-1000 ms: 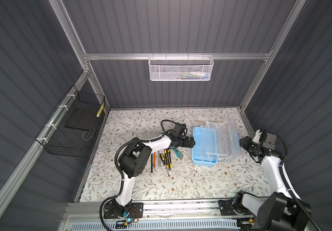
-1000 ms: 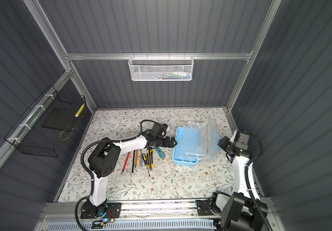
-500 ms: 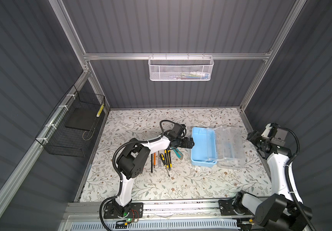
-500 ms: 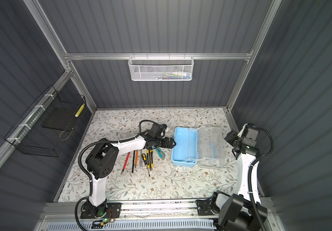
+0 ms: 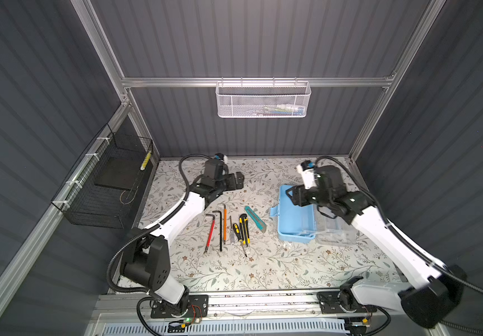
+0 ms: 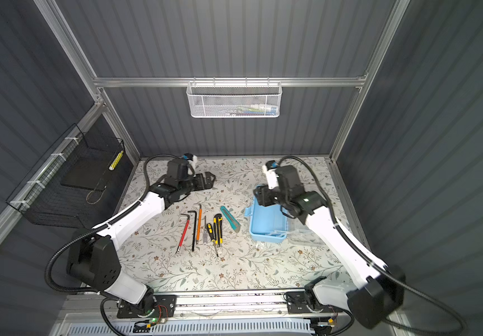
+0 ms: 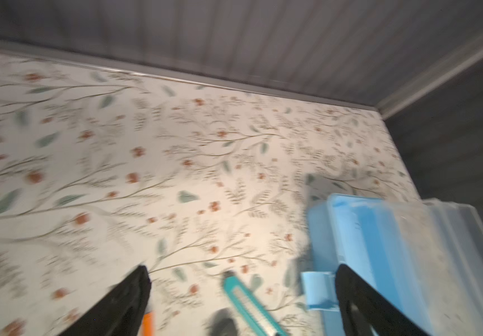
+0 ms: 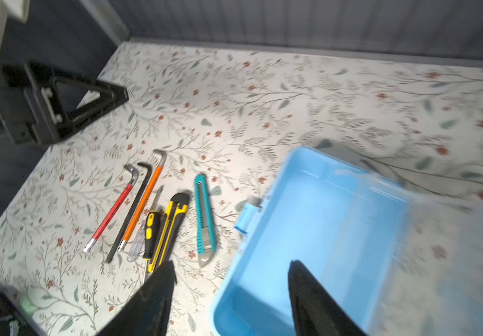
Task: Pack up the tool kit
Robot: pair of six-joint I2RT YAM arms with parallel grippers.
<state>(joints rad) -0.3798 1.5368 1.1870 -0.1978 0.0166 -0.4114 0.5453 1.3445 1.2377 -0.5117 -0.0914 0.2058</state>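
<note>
Kit (image 5: 295, 216): light-blue box on the right of the floral table (image 5: 263, 267), lid (image 5: 335, 232) swung fully open and lying flat beside it; box looks empty.
Tools (image 5: 231, 224): hex keys, screwdrivers and knives in a row left of the kit, apart from it.
Left gripper (image 5: 239, 181): jaws spread wide, empty, raised behind the tools.
Right gripper (image 5: 291, 196): jaws parted, empty, over the kit's far end.
</note>
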